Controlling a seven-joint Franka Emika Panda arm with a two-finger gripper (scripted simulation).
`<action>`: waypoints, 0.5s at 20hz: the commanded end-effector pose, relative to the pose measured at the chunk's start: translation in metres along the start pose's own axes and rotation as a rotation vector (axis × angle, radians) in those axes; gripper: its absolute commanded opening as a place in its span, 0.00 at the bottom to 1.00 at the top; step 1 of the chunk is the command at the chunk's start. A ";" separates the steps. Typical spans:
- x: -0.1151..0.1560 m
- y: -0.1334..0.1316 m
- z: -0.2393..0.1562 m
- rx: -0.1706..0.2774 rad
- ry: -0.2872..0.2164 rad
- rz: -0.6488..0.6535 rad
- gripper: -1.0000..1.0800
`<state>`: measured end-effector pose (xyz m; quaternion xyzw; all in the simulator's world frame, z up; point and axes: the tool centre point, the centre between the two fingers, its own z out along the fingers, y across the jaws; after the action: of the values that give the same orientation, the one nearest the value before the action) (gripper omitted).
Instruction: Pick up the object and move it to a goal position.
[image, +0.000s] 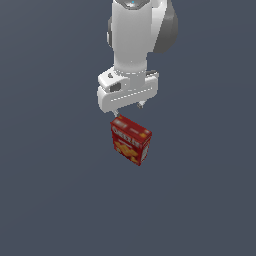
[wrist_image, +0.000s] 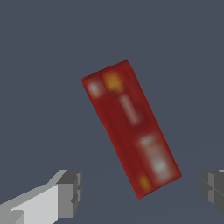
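I am the white Franka arm, and my two-fingered grey-tipped gripper hangs spread wide and empty above the small red rectangular cardboard box with yellow-orange crackers pictured on its front. Going from left to right across the wrist view, my first grey finger pad comes first, then the box, then my second finger pad at the far edge. The box lies between the two pads but touches neither; open floor shows on both sides of it.

In the exterior view the box stands on the plain dark grey-blue floor just below my fingertips, at about six o'clock from my hand, nudged slightly toward five. Its cracker face looks toward that camera.

What my next move turns on, I judge, is the long axis of the box top. In the wrist view it runs from about eleven o'clock to five o'clock, skewed against the line joining my pads. I reckon I must turn my wrist a little so the pads meet the broad faces squarely, then descend and close
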<state>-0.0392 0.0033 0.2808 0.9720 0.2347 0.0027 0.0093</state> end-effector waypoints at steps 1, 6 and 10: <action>0.004 0.001 0.005 0.003 0.000 -0.066 0.96; 0.012 0.003 0.016 0.008 0.000 -0.193 0.96; 0.017 0.005 0.024 0.012 0.001 -0.287 0.96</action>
<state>-0.0235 0.0060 0.2598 0.9350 0.3545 0.0005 0.0044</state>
